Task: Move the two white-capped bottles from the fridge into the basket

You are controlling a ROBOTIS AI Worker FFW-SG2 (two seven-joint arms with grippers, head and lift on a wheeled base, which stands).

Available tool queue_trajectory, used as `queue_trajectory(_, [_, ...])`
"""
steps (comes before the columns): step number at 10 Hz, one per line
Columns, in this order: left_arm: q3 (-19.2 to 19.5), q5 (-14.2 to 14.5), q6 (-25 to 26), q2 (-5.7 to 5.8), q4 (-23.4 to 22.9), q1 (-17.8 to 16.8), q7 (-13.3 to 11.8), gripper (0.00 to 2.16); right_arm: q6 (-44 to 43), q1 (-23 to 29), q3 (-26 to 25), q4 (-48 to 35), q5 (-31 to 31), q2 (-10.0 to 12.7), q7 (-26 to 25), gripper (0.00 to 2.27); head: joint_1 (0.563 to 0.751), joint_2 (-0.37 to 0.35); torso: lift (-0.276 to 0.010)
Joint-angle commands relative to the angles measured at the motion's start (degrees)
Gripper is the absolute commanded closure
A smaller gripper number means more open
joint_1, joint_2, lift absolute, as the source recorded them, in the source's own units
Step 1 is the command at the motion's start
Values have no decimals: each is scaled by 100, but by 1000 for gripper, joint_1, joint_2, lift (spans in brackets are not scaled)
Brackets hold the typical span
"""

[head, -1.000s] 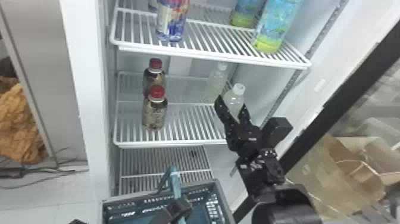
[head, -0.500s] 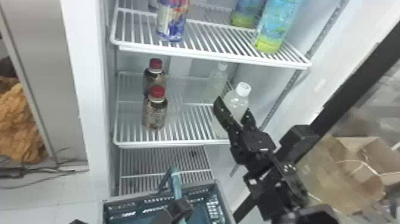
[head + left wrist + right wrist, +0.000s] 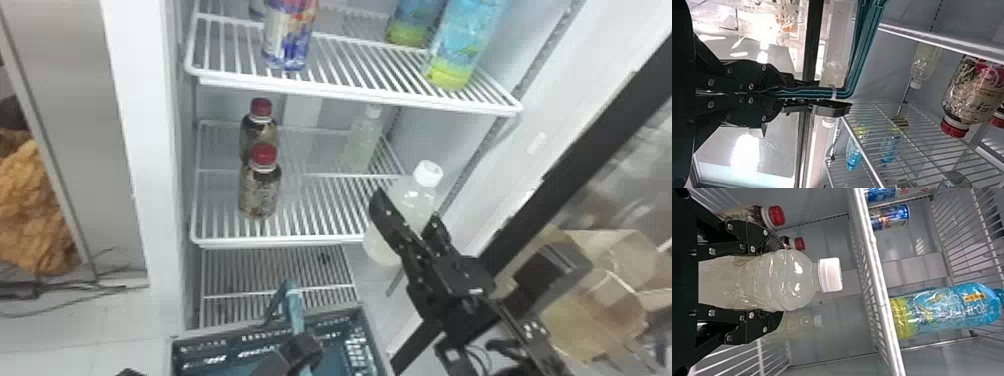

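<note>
The fridge (image 3: 145,150) stood open, and the basket (image 3: 220,331) was in front, lower than the middle shelf (image 3: 280,243). The left tool (image 3: 302,348) was clenched on the basket's handle (image 3: 295,310). The right tool (image 3: 406,207) was grasping the front white-capped bottle (image 3: 380,247), tilted, at the shelf's right front corner. The other white-capped bottle (image 3: 362,142) stood toward the back right corner; two red-capped bottles (image 3: 260,195), near the left edge.

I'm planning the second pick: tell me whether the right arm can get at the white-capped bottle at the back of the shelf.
Probably not as things stand: the right gripper is shut on the other white-capped bottle. Otherwise the back bottle stands clear of the red-capped bottles.
</note>
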Motion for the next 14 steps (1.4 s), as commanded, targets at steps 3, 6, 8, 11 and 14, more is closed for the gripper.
queue_trajectory(3, [0, 0, 0, 9, 0, -13, -1, 1116, 896, 837, 13, -682, -131, 121, 27, 783, 695, -350, -260])
queue_trajectory(6, [0, 0, 0, 18, 0, -13, -1, 1116, 1627, 1245, -22, -1259, -245, 112, 36, 782, 695, -350, -260])
queue_trajectory(8, [23, 0, 0, 18, 0, -13, -1, 1116, 2625, 1371, -125, -1540, -359, 86, 36, 768, 695, -350, -260])
queue_trajectory(11, [46, 11, 0, 9, 0, 1, -1, 1116, 3342, 1231, -205, -1484, -462, 103, 27, 753, 695, -350, -260])
queue_trajectory(14, [34, 23, 0, 18, 0, 1, -1, 1115, 3652, 964, -239, -1217, -439, 103, 185, 683, 695, -350, -260])
